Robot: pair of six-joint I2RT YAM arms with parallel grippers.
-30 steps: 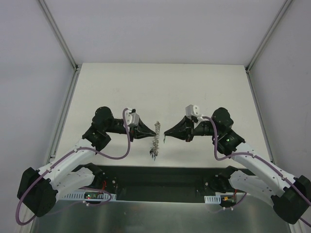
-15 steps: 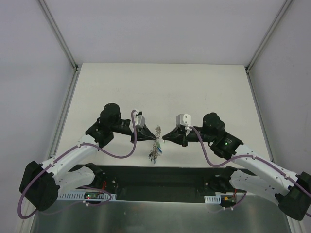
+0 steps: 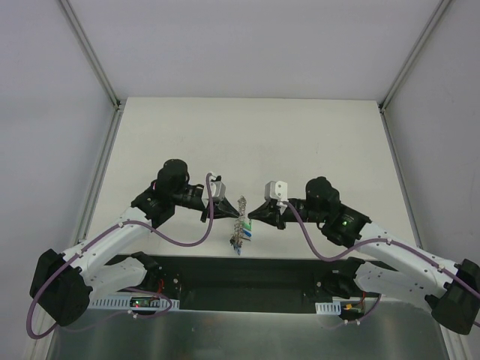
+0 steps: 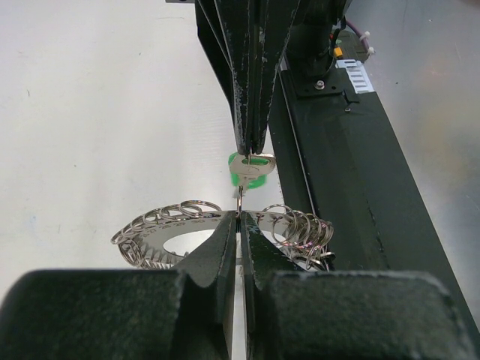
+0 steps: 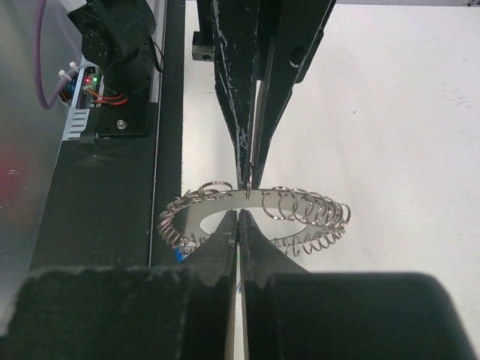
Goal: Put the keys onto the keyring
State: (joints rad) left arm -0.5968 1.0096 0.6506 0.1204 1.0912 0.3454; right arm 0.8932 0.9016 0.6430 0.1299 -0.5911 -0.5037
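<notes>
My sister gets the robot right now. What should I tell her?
Left fingers: shut on the keyring rim, holding it between the arms.
Right fingers: shut on the silver key, its tip at the keyring by the left fingers.
Done: both gripped and meeting.
Left: I cannot tell if the key is hooked on; thread it, then let go.

An off-white matte surface (image 3: 247, 135) is spread beneath and beyond the jaws, lit evenly, with only soft shadows cast. It is enclosed by plain pale grey panels: a far wall (image 3: 247, 45) beyond the jaws, a left wall (image 3: 45, 150) and a right wall (image 3: 442, 150) to either side. Aluminium frame rails (image 3: 90, 52) are set along the corners. Nearer than the jaws, a black strip (image 3: 247, 274) and a brushed grey metal panel (image 3: 247, 337) are seen.
</notes>
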